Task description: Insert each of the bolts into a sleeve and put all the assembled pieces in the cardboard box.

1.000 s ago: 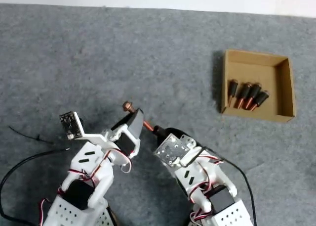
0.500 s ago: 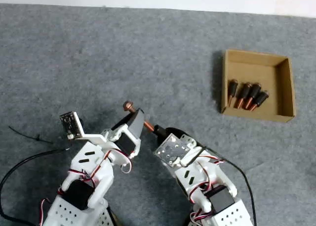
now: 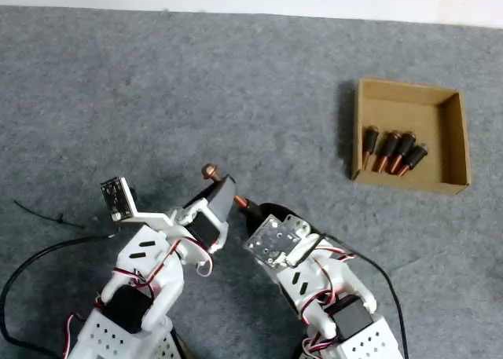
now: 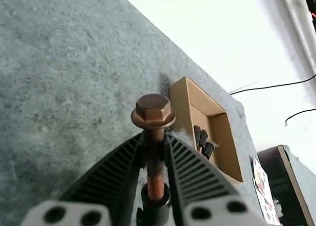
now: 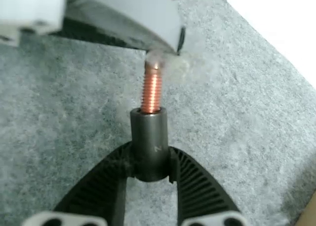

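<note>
A copper bolt [image 4: 153, 137] with a hex head is held by my left gripper [image 4: 154, 152], shut on its shank. Its threaded end [image 5: 151, 90] enters a black sleeve [image 5: 148, 144], on which my right gripper [image 5: 148, 166] is shut. In the high view the bolt [image 3: 211, 172] and the sleeve [image 3: 253, 210] meet between the two arms, near the table's front middle. The cardboard box [image 3: 409, 136] stands at the right and holds several assembled pieces [image 3: 391, 152]. The box [image 4: 205, 132] also appears beyond the bolt in the left wrist view.
Grey felt covers the table [image 3: 196, 84]. A black cable [image 3: 43, 217] lies at the front left beside the left arm. A white strip runs along the table's far edge.
The left gripper with the bolt has shifted slightly right and toward the sleeve. The bolt's visible thread between the grippers has shortened as it slid further into the sleeve.
</note>
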Robot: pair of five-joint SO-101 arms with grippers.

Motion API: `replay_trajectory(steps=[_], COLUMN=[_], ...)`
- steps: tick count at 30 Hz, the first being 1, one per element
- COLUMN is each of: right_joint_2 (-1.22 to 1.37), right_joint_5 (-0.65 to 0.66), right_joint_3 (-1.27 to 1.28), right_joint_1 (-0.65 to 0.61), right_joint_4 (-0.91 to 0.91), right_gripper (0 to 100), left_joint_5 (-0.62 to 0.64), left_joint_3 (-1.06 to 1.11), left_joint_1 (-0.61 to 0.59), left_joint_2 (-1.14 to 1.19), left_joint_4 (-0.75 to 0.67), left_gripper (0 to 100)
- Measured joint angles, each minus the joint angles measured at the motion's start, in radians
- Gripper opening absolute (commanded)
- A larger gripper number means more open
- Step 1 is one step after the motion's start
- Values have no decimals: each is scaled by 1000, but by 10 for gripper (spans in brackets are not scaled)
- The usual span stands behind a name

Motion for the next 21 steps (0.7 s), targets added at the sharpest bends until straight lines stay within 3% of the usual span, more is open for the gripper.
replay_trajectory(steps=[7, 14, 16, 21], right_joint_2=[2, 2, 2, 2], right_joint_5=[2, 2, 2, 2], right_joint_3=[0, 0, 0, 0], right_joint_1=[15, 17, 17, 32], right_joint_4=[0, -2, -2, -2], right_gripper=[5, 5, 5, 5], left_joint_5=[-55, -121, -121, -123], left_joint_3=[-8, -12, -12, -11], left_joint_1=[74, 124, 124, 114], left_joint_2=[-12, -12, -12, -11], left_joint_4=[127, 157, 169, 224], left_gripper=[4, 28, 130, 492])
